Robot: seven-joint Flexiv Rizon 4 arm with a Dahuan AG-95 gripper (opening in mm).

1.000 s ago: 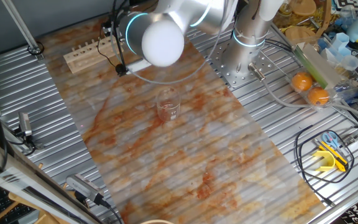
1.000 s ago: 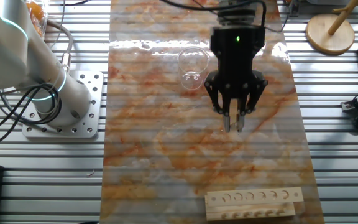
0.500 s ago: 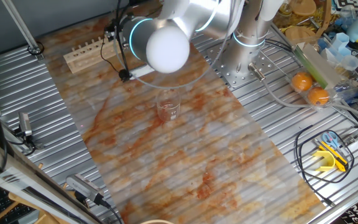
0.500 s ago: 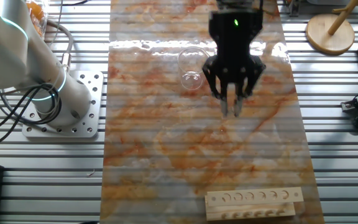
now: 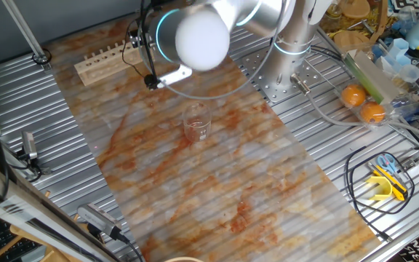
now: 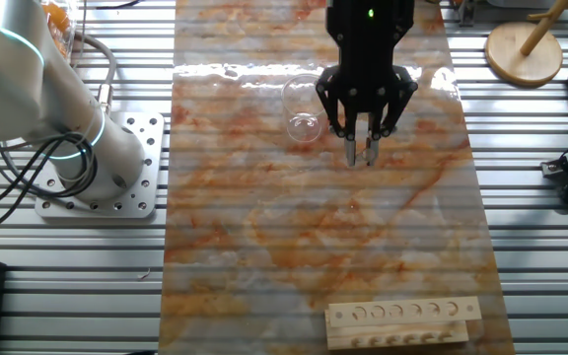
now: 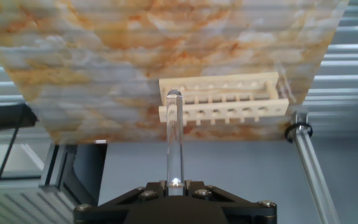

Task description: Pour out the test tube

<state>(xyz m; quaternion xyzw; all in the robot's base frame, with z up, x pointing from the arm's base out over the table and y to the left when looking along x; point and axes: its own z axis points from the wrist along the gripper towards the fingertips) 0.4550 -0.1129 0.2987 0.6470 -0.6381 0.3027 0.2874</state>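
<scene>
A: Where's your test tube (image 7: pixel 174 140)?
B: Clamped in your gripper (image 6: pixel 360 156), jaws closed on it, just beside the glass beaker (image 6: pixel 306 106). Wooden rack (image 7: pixel 224 98) well apart. No readable writing anywhere.

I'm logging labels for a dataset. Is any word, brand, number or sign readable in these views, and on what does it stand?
No text can be read in full.
Black-and-white coded marker, at the edge among the clutter: a pattern only, no letters.
White lettering on a black item, at the picture's corner: cut off and too blurred to read.
The test tube, claw, beaker and wooden rack: no print visible.
</scene>
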